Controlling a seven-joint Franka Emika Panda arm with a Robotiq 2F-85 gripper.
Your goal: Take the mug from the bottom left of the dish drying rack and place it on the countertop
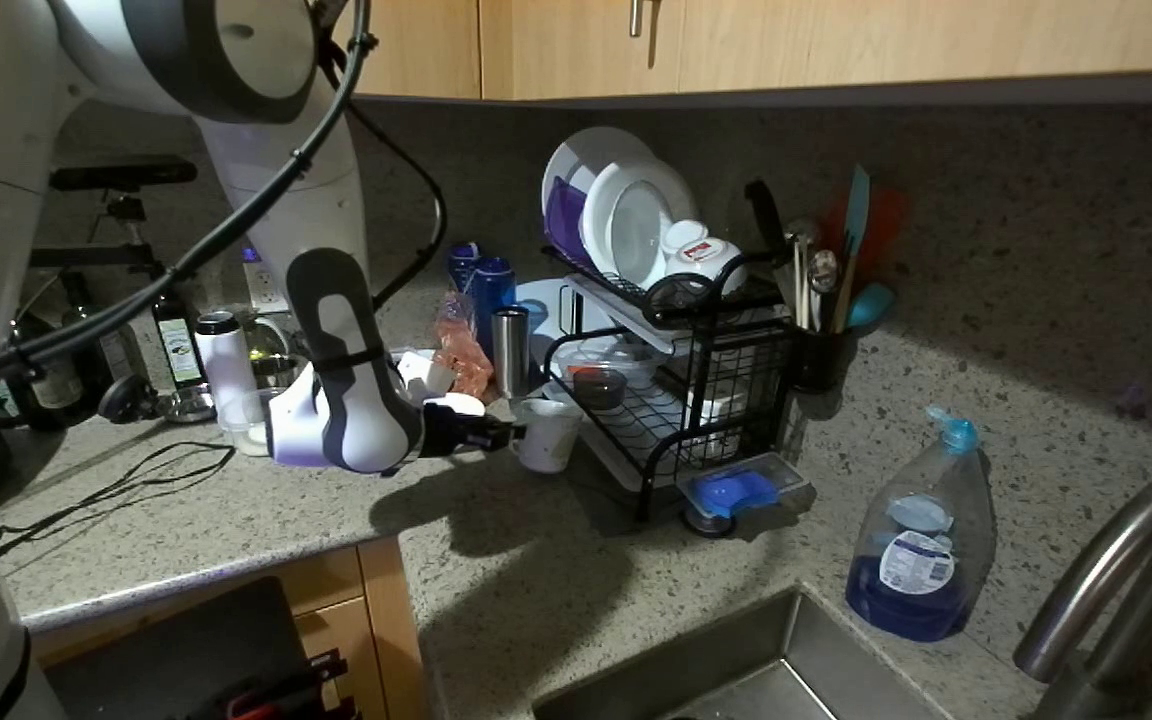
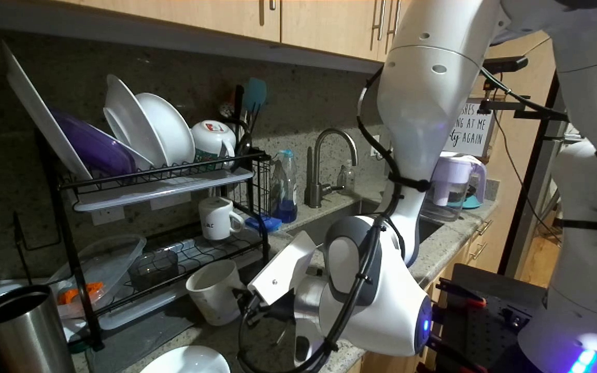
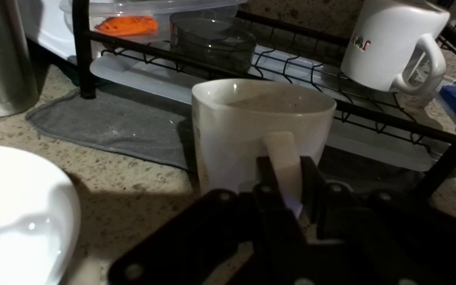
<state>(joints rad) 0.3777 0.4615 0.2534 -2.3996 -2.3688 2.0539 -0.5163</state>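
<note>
- A black two-fingered gripper (image 3: 287,163) is pinching the handle of a whitish-grey cylindrical mug (image 3: 232,158) at the wrist view's lower center, jaws nearly together.
- Lower left of center in an exterior view, the mug is showing just outside a black wire two-tier dish drying rack (image 2: 164,192).
- A white round bowl (image 3: 18,206) is resting on the speckled grey-beige stone-look countertop (image 3: 105,170), wrist view's lower left.

The arm (image 2: 428,77) was folded over at a high elbow (image 1: 226,50), forearm (image 1: 286,170) dropping pretty steeply to a wrist (image 1: 366,430) that was bent so the fingers (image 3: 266,176) stuck out sideways, more or less level. Those were clamped in a pinch grip, just a narrow gap between them. Also, a blue light (image 2: 425,325) was glowing on the wrist fwiw.
</note>
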